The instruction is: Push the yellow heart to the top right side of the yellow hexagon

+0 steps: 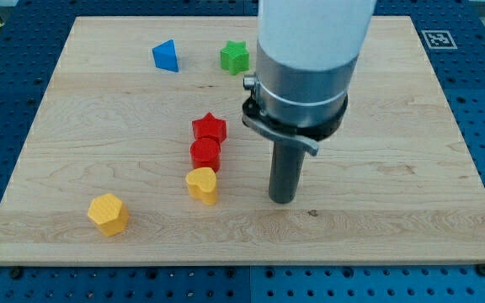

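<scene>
no trouble ahead: my tip, a bare rod with no claw and holding nothing, stands just right of the yellow heart; pushing left has a clear way to the yellow hexagon.

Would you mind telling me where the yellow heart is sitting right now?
The yellow heart sits low on the board, just left of centre, directly below the red cylinder. My tip is to its right, the yellow hexagon to its lower left.

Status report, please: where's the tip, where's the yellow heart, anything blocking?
My tip down at the view's right of yellow heart, apart. Heart sits upper right of yellow hexagon. Red cylinder touches heart's top.
</scene>
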Robot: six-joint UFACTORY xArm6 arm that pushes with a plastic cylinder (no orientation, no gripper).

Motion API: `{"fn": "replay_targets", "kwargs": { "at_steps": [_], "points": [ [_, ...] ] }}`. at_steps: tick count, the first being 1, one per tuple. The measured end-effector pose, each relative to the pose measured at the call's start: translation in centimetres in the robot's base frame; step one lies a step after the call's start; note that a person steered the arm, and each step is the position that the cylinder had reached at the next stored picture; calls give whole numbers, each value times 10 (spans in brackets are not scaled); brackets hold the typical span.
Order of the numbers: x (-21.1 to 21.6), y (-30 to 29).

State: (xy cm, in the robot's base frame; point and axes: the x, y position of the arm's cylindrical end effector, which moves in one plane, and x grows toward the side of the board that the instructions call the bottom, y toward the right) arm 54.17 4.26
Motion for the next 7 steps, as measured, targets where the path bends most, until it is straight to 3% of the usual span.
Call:
{"fn": "replay_targets", "kwargs": {
  "at_steps": [7],
  "points": [
    [-1, -98]
  ]
}}
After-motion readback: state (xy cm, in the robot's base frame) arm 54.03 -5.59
